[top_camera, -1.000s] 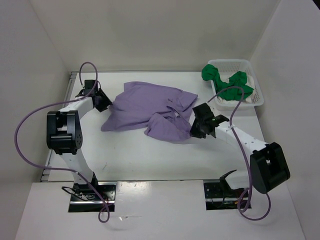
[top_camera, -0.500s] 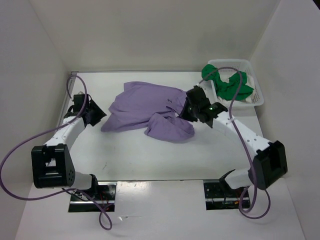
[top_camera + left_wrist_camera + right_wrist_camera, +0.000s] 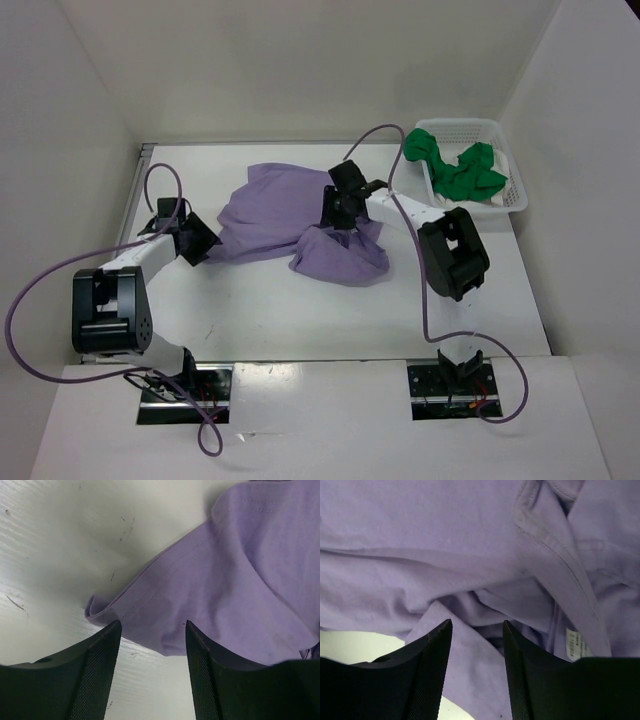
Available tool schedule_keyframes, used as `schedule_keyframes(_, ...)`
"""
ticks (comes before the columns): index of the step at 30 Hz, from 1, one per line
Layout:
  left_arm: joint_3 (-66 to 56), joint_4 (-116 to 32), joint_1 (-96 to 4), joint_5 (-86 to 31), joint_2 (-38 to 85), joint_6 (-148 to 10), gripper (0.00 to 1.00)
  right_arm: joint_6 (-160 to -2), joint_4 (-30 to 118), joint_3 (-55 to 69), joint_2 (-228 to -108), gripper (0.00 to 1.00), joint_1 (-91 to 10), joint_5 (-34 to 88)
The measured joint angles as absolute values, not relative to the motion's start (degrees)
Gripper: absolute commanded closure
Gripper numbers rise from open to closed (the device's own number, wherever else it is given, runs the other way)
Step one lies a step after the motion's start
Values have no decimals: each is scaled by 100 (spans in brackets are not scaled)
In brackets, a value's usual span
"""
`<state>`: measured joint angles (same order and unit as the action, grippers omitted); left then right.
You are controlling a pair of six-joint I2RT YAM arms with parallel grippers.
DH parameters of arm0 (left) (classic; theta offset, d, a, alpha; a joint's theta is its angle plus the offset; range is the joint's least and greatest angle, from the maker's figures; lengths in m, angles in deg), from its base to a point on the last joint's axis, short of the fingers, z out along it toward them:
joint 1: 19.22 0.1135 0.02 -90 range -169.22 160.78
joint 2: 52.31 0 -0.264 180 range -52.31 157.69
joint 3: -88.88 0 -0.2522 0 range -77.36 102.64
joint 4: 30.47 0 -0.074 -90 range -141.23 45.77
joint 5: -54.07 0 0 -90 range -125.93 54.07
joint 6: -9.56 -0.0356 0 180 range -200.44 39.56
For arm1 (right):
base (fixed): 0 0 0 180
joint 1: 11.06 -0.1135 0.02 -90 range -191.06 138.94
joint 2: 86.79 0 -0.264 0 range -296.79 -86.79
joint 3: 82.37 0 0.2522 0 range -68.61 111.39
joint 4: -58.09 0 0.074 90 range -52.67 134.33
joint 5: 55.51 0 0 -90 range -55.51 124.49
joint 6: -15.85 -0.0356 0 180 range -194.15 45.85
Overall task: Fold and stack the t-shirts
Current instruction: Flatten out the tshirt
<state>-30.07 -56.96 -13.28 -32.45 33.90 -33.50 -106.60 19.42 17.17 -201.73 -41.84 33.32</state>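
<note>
Okay, nearest first: the left gripper (image 3: pixel 195 240) sits low at the purple shirt's (image 3: pixel 275 205) left edge, jaws spread, nothing pinched. The hem corner (image 3: pixel 100 611) lies just ahead of them, so it's the nearer arm for that end. The shirt sprawls crumpled left-to-right across the table (image 3: pixel 300 310). The right gripper (image 3: pixel 343 205) hovers over its bunched middle by the collar (image 3: pixel 545 535), jaws spread too. There's a neck tag (image 3: pixel 576 646), print too small to read. Far right, the green shirt (image 3: pixel 465 175) is heaped in the basket (image 3: pixel 470 124).
</note>
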Motion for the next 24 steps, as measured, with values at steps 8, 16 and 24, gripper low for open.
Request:
schedule_keyframes(8, -3055, -5605, -1342, -3159, 3508, -3346, 44, -10463, 2135, 2044, -20529, 48, -4263, 2869)
schedule_keyframes(16, -3055, -5567, -1342, -3135, 3526, -3346, 47, -10356, 2170, 2112, -20765, 61, -4372, 2552)
schedule_keyframes(24, -3055, -5557, -1342, -3105, 3530, -3344, 58, -10424, 2207, 1933, -20573, 80, -4377, 2506)
